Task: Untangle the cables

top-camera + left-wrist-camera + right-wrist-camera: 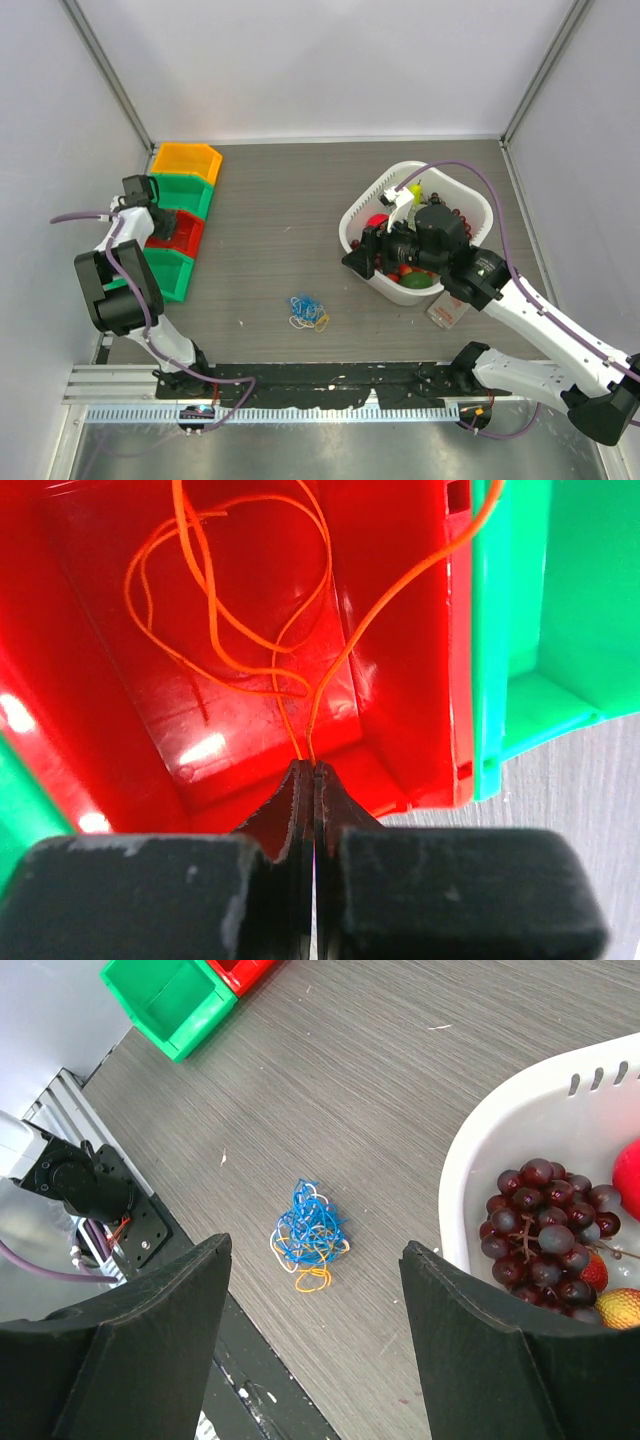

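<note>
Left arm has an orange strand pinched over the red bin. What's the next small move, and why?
Probably open the left gripper and let go. Its jaws are shut on the orange cable, whose loops look to hang inside the red bin, so releasing should drop it there, well apart from the mostly blue clump that is yet to be sorted.

Cables (309,312) lie clumped on table (280,220); orange cable (310,735) above red bin (120,700).

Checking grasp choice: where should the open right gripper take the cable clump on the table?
Probably the orange loop poking out of the clump's edge, from straight above: the clump lies flat on the table, and that loop alone sits clear of the dense middle.
</note>
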